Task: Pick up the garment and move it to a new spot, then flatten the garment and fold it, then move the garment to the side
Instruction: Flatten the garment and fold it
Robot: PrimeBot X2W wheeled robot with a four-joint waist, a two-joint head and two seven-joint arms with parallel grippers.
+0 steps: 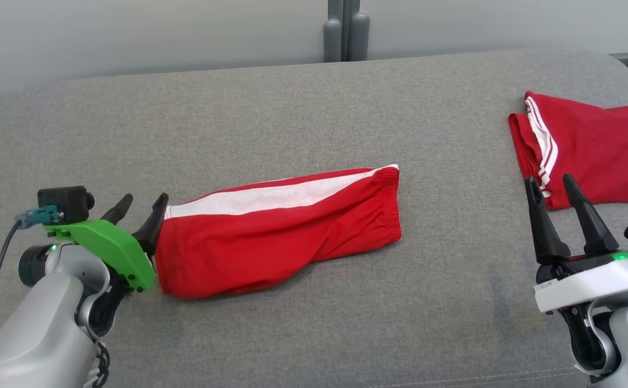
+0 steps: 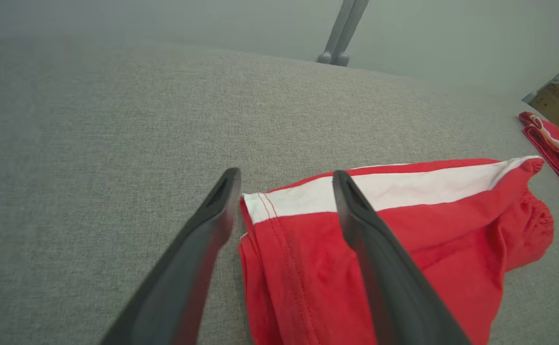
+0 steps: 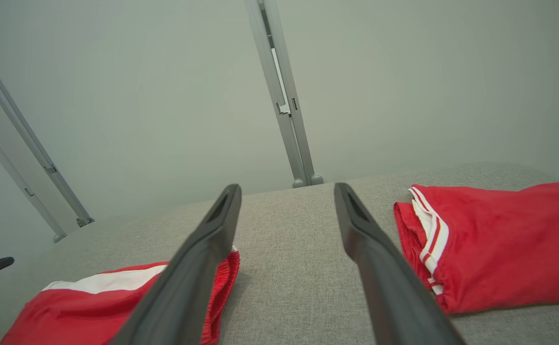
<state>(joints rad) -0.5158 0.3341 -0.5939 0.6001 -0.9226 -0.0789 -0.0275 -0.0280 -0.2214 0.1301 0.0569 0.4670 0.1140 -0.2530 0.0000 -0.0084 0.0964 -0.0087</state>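
From my head feed, the left fingers (image 1: 154,221) stand well apart and grip nothing, and the inner one sits right against the hem end of the garment (image 1: 276,237). The left wrist camera shows the same fingers (image 2: 370,249) straddling that hem corner. One lies across the red cloth and the other is over bare grey worktop (image 1: 292,108) just beside it. I can't say for sure whether the inner finger presses the fabric or only hangs above it. The garment is a pair of red shorts with a broad white side stripe. It is folded lengthwise and lies left of centre on the worktop. Its long axis runs across my view, tilting slightly away toward the right. The hem points to the robot's left and the gathered waistband (image 1: 392,196) to its right. The right fingers (image 1: 543,231) are also spread and empty. They are near the corner of a second red garment (image 1: 599,151) at the far right. In the right wrist camera I see bare worktop between them (image 3: 203,249).
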